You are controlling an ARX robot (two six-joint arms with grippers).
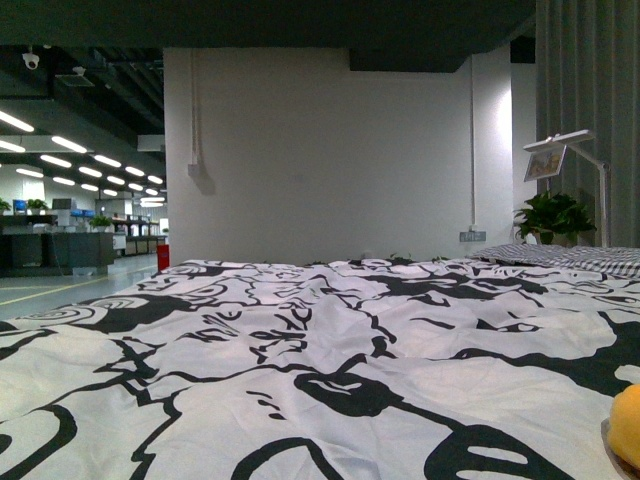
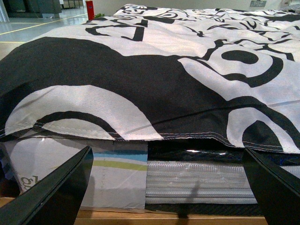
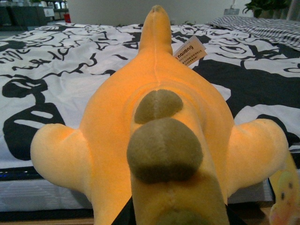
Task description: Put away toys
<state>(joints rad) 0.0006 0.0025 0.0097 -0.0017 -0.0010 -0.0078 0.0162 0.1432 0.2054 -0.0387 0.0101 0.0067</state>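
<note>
We see little of the right pincer (image 3: 179,216). The small soft orange-yellow plush animal (image 3: 159,140) fills its wrist view, and only dark slivers of finger show, tight against either side of the toy's near end and closed on it. In the front view the toy is cut off at the lower right corner, over the black-and-white patterned duvet (image 1: 300,350). A pale yellow spotted shape (image 3: 283,197) beside it is too cropped to identify. The left pincer (image 2: 168,154) gapes wide, holding nothing, facing the plastic-wrapped white mattress (image 2: 197,180) under the duvet's hem.
</note>
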